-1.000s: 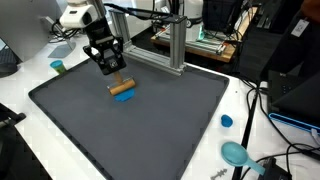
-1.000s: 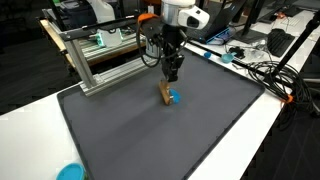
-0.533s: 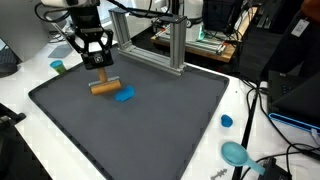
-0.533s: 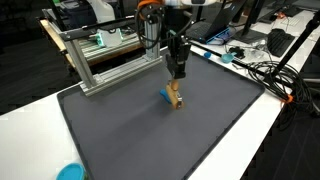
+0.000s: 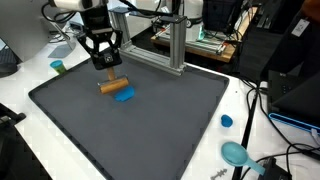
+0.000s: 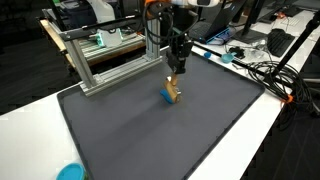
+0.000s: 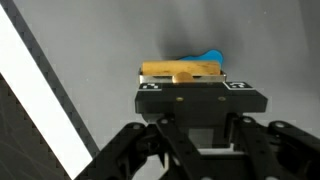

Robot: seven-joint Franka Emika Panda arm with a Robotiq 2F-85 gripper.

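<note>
Black Robotiq gripper (image 5: 104,63) hangs pointing down over a dark grey mat (image 5: 150,135) on a white table (image 5: 20,95), near the mat's far corner. Just below it, held in its fingers, a short wooden cylinder (image 5: 110,86) hangs on its side. A small blue piece (image 5: 124,96) lies on the mat touching or just beside it — can't tell which. In the wrist view the cylinder (image 7: 180,69) sits crosswise just past the gripper housing, w/ the blue piece (image 7: 210,56) behind one end. Fingers are too small and dark to read — can't tell how far apart they are; the cylinder appears gripped. An aluminium frame (image 5: 172,45) stands behind the arm. Off the mat's edge: a blue cap (image 5: 227,121), a teal scoop (image 5: 235,153) and a small teal cup (image 5: 58,67).
</note>
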